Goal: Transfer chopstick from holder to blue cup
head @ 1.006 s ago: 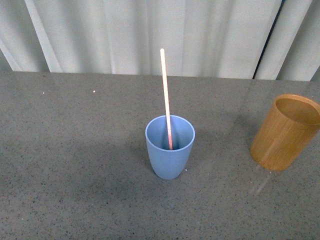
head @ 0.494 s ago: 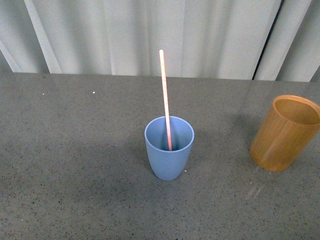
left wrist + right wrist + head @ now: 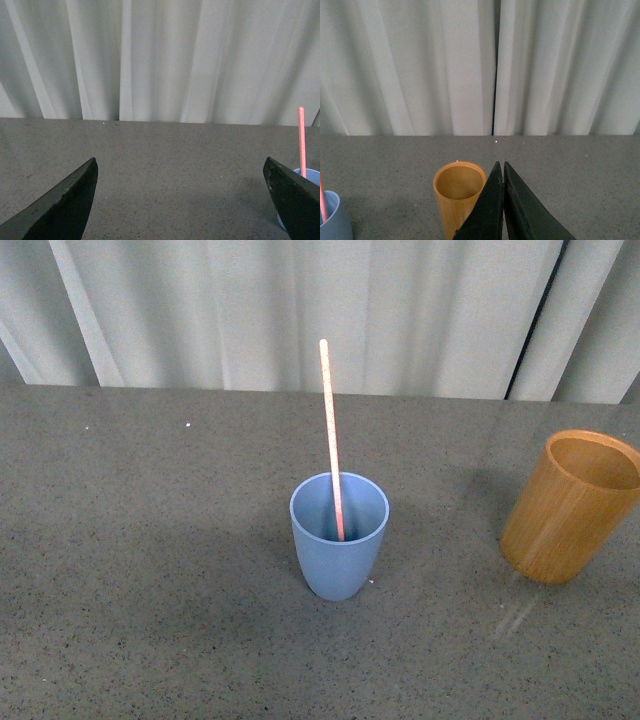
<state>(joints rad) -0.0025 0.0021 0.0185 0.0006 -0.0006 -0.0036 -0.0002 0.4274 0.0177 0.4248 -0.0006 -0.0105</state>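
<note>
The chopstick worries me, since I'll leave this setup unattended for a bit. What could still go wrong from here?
The chopstick stands much taller than the blue cup and leans on its rim, so a knock to the table might tip the light cup. The holder looks empty, so nothing seems left to move. The left gripper is open near the cup; a careless sweep could hit the stick. The right gripper is shut beside the holder.

A smooth, matt light blue plastic cup [image 3: 339, 536] is holding a finely speckled pink-red chopstick [image 3: 331, 437] on a matt, speckled grey stone-look table [image 3: 150, 540], while an orange-brown wood-grain holder [image 3: 569, 505] is showing a soft sheen before pleated white cloth curtains [image 3: 300, 310].
</note>
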